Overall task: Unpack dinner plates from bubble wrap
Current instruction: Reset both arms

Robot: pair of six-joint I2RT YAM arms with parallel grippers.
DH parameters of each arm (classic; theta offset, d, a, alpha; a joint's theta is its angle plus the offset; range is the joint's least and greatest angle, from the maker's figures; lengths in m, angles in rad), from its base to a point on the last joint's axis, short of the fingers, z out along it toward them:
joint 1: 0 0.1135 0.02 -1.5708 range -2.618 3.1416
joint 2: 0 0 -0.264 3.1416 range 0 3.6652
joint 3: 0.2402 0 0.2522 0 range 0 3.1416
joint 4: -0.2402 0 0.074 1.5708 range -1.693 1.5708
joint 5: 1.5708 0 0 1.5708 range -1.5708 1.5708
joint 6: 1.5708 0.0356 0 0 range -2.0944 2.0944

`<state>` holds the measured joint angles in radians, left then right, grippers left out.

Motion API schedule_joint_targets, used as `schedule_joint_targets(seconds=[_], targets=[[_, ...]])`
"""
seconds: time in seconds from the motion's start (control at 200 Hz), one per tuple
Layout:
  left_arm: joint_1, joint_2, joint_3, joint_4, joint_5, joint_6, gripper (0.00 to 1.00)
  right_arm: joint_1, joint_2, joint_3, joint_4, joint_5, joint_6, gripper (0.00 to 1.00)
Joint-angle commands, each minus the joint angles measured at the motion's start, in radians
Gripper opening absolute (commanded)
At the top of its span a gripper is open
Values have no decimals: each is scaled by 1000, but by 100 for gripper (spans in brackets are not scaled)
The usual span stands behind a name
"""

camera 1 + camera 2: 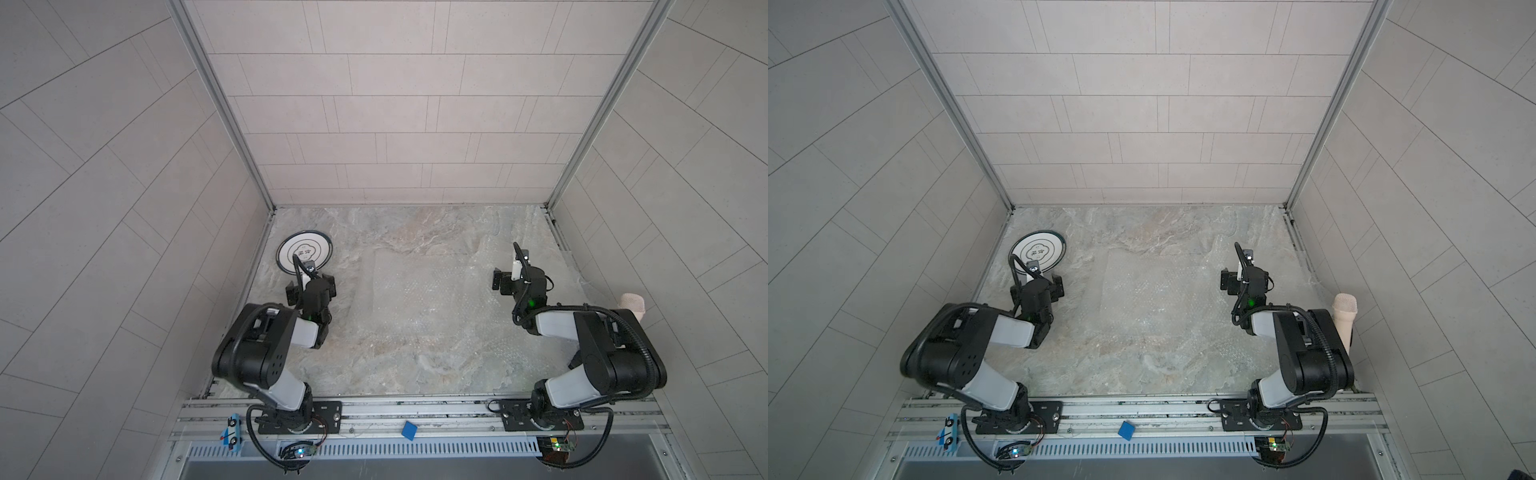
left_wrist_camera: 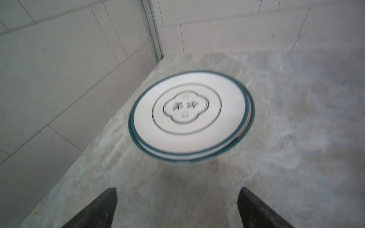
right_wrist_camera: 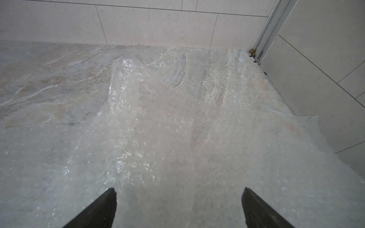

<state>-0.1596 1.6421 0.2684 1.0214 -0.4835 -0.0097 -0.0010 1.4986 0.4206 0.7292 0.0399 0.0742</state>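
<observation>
plates (image 2: 185,128) sit stacked in the far left corner, bubble wrap (image 3: 158,138) lies loose centre-right. your left gripper (image 2: 177,189) and right gripper (image 3: 178,189) gape empty; nudge that seemingly offset stack and it slides.

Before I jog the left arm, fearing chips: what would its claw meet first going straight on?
Probably the dinner plates, stacked ahead of the open left claw; depth is unclear, so the table before them might come first.

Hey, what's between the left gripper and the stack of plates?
Only bare marble tabletop lies between the open left gripper and the stack of plates, per the left wrist view.
</observation>
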Motion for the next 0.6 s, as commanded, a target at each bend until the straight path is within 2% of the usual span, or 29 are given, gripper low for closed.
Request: schedule_joint_targets(seconds=[0.0,0.04,0.175,0.59], targets=[[-11,-41,17,141,-31,22,100,11,8,15,-18,2,-36,100],[-2,-40,61,65,-36,10,100,15,6,13,-15,8,-36,100],[76,-50,133,-107,102,-47,100,13,7,14,-16,8,-36,100],[69,-45,116,-53,134,-8,100,14,8,14,-17,7,-36,100]])
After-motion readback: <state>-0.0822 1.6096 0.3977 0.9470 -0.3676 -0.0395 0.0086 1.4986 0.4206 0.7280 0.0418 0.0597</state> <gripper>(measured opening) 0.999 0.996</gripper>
